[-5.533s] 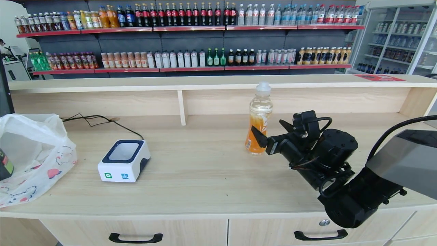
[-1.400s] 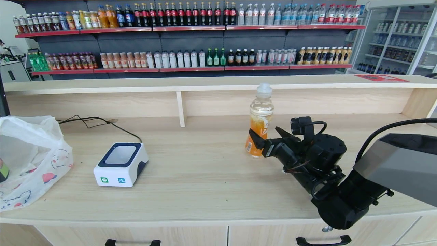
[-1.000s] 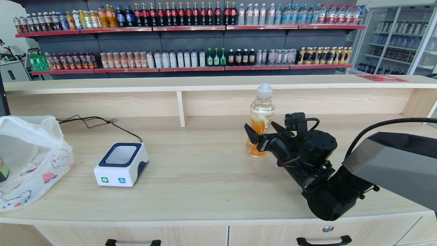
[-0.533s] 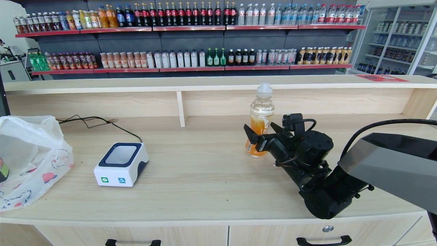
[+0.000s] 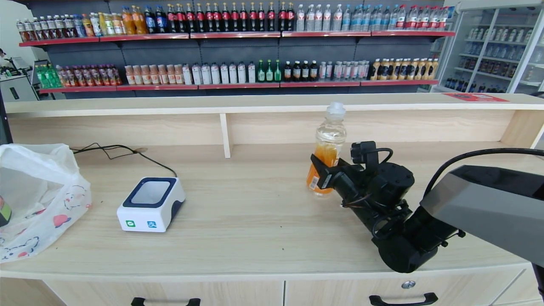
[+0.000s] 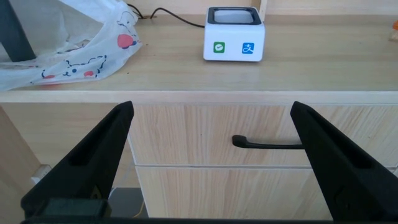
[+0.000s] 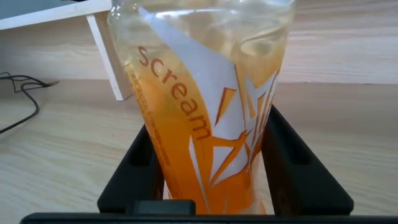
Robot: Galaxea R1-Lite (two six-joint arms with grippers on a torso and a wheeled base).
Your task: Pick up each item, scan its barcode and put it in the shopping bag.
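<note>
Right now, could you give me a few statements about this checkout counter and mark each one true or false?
1. The right gripper grips the orange drink bottle. True.
2. The bottle stands straight upright. False: it leans.
3. The scanner lies inside the shopping bag. False: it sits on the counter, apart from the bag.
4. The left gripper is open. True.

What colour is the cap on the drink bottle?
The bottle has a white cap, clearest in the head view.
</note>
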